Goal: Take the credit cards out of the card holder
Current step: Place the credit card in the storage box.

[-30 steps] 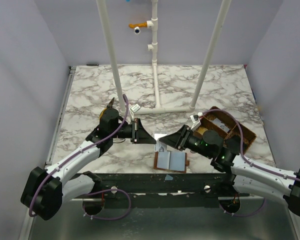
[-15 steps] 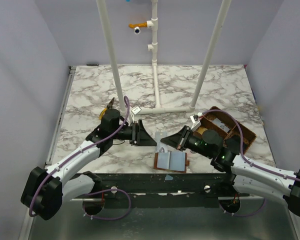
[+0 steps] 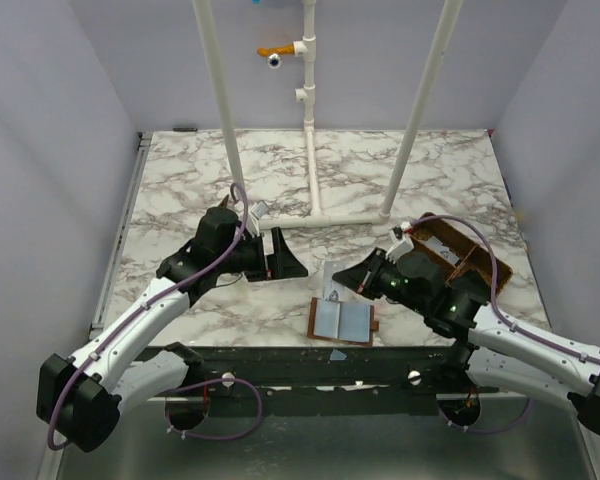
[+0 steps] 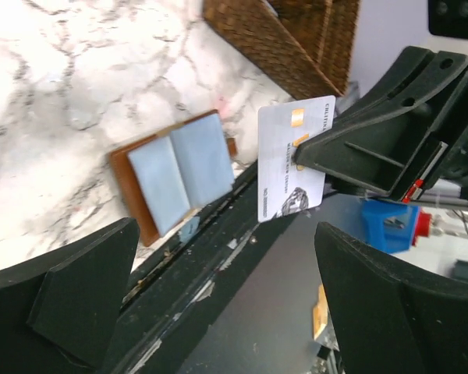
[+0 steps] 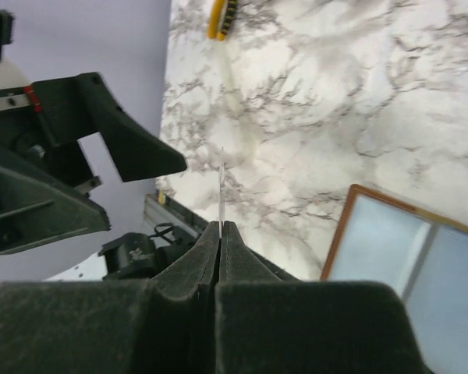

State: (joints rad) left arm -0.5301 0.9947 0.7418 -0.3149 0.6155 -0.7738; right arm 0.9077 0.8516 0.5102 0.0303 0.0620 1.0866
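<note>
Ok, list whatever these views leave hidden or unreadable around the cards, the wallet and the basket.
Pale grey-white credit card: print too small in the left wrist view; edge-on, just a line, in the right wrist view.
Open brown leather card holder: any cards inside its blue-grey pockets cannot be told; right wrist view cuts it at the frame edge.
Brown woven basket: contents mostly behind the right arm in the top view.

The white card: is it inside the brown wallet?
No; the right gripper pinches the card in midair, clear of the open wallet.
</note>
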